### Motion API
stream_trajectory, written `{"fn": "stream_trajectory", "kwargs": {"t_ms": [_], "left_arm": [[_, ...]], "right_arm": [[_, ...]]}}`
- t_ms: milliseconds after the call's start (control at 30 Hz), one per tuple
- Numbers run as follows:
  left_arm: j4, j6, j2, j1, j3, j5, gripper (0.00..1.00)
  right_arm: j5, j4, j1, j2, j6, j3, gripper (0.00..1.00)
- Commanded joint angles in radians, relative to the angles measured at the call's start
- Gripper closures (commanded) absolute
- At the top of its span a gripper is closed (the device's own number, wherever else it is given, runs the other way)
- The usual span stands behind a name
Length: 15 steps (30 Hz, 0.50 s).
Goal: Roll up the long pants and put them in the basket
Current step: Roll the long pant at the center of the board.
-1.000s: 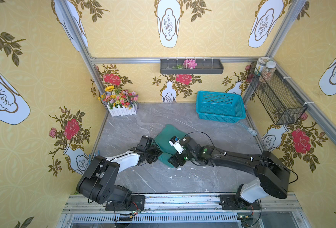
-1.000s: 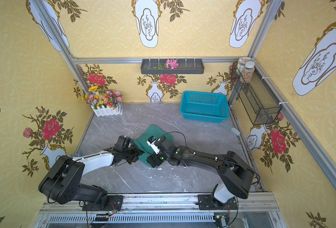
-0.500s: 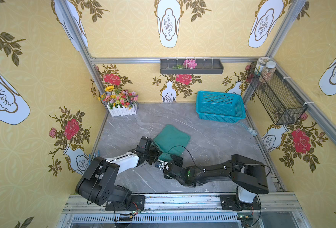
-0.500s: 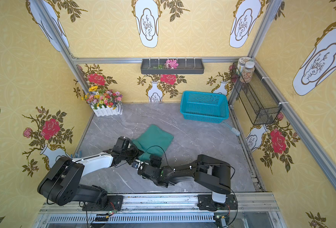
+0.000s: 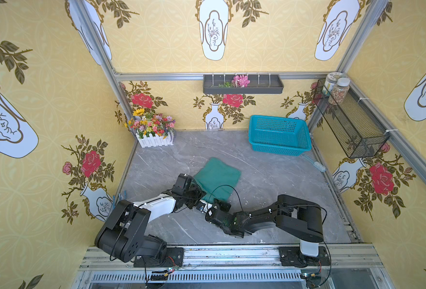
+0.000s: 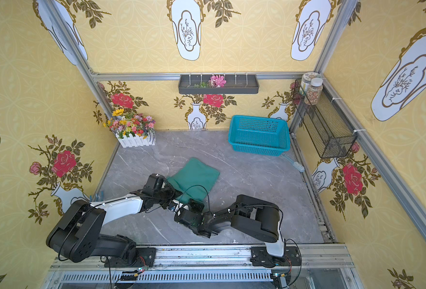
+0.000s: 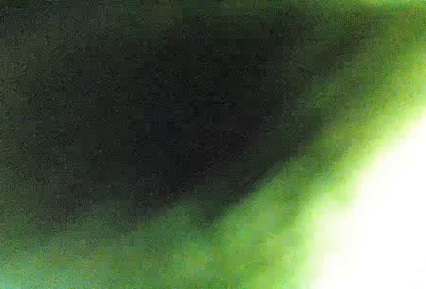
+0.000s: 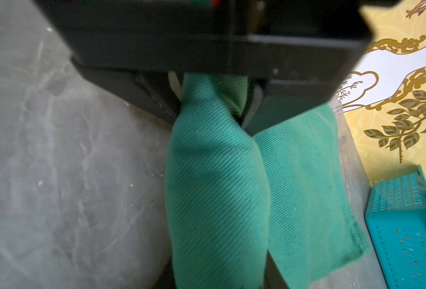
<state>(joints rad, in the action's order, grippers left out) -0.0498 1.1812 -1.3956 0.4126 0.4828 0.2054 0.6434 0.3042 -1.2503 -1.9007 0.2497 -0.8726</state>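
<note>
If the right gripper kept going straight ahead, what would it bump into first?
The pants, most likely: the right gripper already seems to have their fabric between its fingers.

I see the pants folded into a compact green pad on the grey table, near its middle. The left gripper and the right gripper both meet the pad's near edge, side by side; their jaws are hidden. A basket stands in the far right corner, well apart.
</note>
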Motion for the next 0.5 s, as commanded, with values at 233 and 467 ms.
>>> {"fn": "stream_trajectory", "kwargs": {"t_ms": [233,467], "left_arm": [[0.138,0.008,0.17,-0.003,0.02,-0.075,0.29],[0.131,0.026,0.221,-0.002,-0.02,-0.056,0.25]], "right_arm": [[-0.637,-0.246,0.189,0.104,-0.287,0.031,0.83],[-1.001,-0.228,0.319,0.093,-0.385,0.043,0.85]]}}
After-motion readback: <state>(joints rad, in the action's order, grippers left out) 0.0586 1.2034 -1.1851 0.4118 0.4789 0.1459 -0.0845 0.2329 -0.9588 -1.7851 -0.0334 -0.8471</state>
